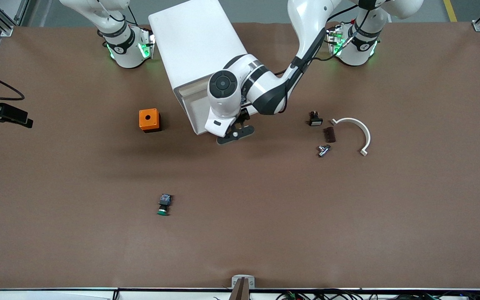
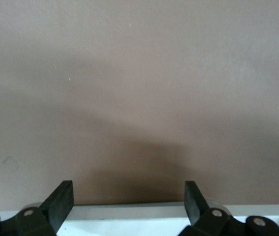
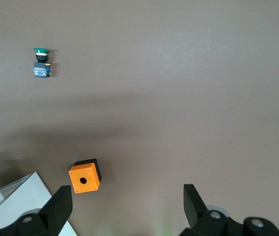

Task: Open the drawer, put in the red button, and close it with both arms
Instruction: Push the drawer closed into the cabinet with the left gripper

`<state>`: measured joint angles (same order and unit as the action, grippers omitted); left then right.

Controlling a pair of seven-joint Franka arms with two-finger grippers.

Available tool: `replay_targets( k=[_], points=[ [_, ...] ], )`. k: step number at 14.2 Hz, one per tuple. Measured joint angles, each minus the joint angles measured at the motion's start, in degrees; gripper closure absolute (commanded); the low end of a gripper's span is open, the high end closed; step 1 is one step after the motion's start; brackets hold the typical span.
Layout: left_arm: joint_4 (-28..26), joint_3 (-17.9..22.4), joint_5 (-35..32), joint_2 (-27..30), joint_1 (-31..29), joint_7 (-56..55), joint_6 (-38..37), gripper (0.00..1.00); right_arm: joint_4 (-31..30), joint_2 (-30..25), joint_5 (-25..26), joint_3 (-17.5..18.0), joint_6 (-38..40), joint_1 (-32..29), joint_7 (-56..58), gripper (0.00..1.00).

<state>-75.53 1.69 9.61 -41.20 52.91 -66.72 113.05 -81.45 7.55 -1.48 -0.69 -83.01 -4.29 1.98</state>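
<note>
The white cabinet (image 1: 194,41) stands between the two arm bases. Its top drawer (image 1: 191,99) shows as a shallow white tray, pulled out a little. My left gripper (image 1: 235,132) is at the drawer's front. In the left wrist view (image 2: 128,191) it is open, with the drawer's white front edge (image 2: 129,216) between the fingers. What looks like the red button (image 1: 315,118), with a black cap and a black body, lies on the table toward the left arm's end. My right gripper (image 3: 128,194) is open and empty, up over the table beside the orange box. It is at the left edge of the front view.
An orange box with a hole (image 1: 149,120) (image 3: 85,177) stands beside the cabinet toward the right arm's end. A green-capped button (image 1: 164,205) (image 3: 42,61) lies nearer the front camera. A dark block (image 1: 328,134), a metal part (image 1: 323,150) and a white curved piece (image 1: 362,126) lie by the red button.
</note>
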Motion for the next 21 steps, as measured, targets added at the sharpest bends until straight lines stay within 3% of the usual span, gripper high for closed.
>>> replay_targets(
  k=[8,17,21],
  points=[
    [-0.9,-4.8,5.5,0.0,0.1,-3.2,0.0,0.01,-0.3,-1.0,0.0,0.1,1.1,0.0,-0.4,0.0],
    [-2.8,-4.9,16.8,-0.1,0.0,-3.2,0.0,0.01,-0.7,-1.6,-0.1,0.8,0.7,2.7,-2.2,0.0],
    [-3.2,-4.8,18.8,-0.1,-0.3,-2.7,0.0,0.01,-0.8,-1.8,-0.1,0.2,-0.7,2.1,-2.2,0.0]
  ],
)
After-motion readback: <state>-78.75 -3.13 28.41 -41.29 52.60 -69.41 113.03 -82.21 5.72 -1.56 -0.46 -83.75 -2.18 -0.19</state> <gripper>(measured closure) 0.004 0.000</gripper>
